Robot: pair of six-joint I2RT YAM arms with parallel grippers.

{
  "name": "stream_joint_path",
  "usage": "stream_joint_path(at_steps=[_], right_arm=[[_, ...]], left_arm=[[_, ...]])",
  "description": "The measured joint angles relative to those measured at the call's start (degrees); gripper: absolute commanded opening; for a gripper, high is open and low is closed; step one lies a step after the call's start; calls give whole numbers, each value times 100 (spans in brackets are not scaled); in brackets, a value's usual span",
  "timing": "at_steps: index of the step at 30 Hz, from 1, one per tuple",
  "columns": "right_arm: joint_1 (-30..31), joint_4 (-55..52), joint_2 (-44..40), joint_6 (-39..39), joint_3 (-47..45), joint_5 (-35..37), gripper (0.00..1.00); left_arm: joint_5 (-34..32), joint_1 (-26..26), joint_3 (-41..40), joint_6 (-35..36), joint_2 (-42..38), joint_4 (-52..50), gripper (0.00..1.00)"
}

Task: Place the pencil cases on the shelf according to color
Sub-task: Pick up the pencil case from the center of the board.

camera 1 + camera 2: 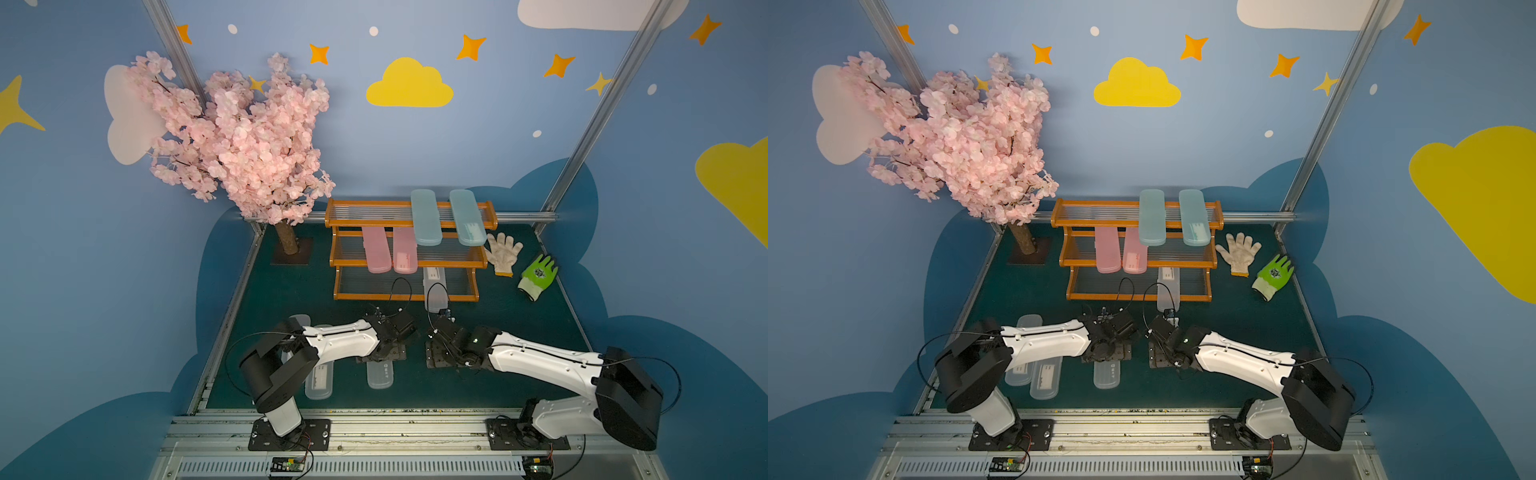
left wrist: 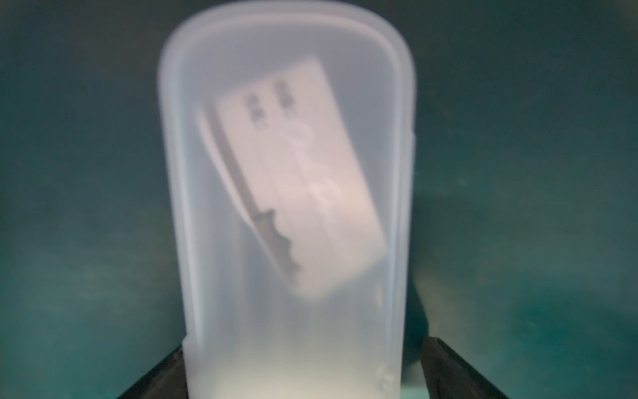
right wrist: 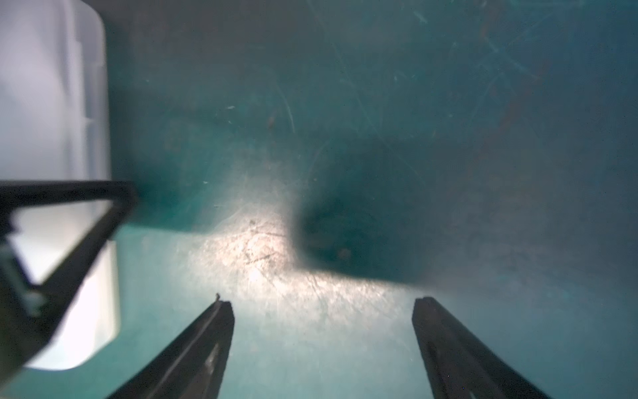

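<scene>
The shelf [image 1: 405, 296] stands at the back of the green mat. Two pale blue pencil cases [image 1: 426, 218] lie across its top tier and two pink ones [image 1: 376, 255] on the middle tier. One clear case [image 1: 434, 284] lies on the bottom tier, sticking out over its front rail. Clear cases [image 1: 319, 384] lie on the mat at the front left. My left gripper [image 2: 305, 347] points down, open, straddling one end of a clear labelled case [image 2: 286, 172]; a gap shows at one finger. Beside it my right gripper [image 3: 324, 302] hangs open over bare mat, empty.
A white glove [image 1: 503, 253] and a green glove [image 1: 538, 276] lie right of the shelf. A pink blossom tree [image 1: 241, 141] stands at the back left on a square base. Both grippers [image 1: 384, 353] [image 1: 440, 353] are close together mid-mat.
</scene>
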Motion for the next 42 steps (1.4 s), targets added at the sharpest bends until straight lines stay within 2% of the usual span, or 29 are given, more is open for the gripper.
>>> stream_joint_path(at_steps=[5, 10, 17, 23, 34, 42], right_arm=[[42, -238, -313, 114, -2, 57, 91], [413, -431, -205, 374, 44, 105, 92], [1191, -518, 1412, 796, 1169, 31, 95], [1464, -468, 2441, 970, 2044, -221, 95], [1711, -763, 3257, 1001, 3012, -409, 95], [1829, -1069, 3467, 1178, 3086, -442, 93]], left_arm=[[46, 39, -24, -70, -398, -136, 100], [-125, 492, -404, -46, -1744, -433, 100], [-507, 1344, -1486, 39, -3617, -951, 100], [-647, 1635, -2013, 46, -4577, -1290, 100], [-684, 1985, -2092, 109, -4900, -1451, 100], [-680, 2017, -2096, 151, -4962, -1484, 100]])
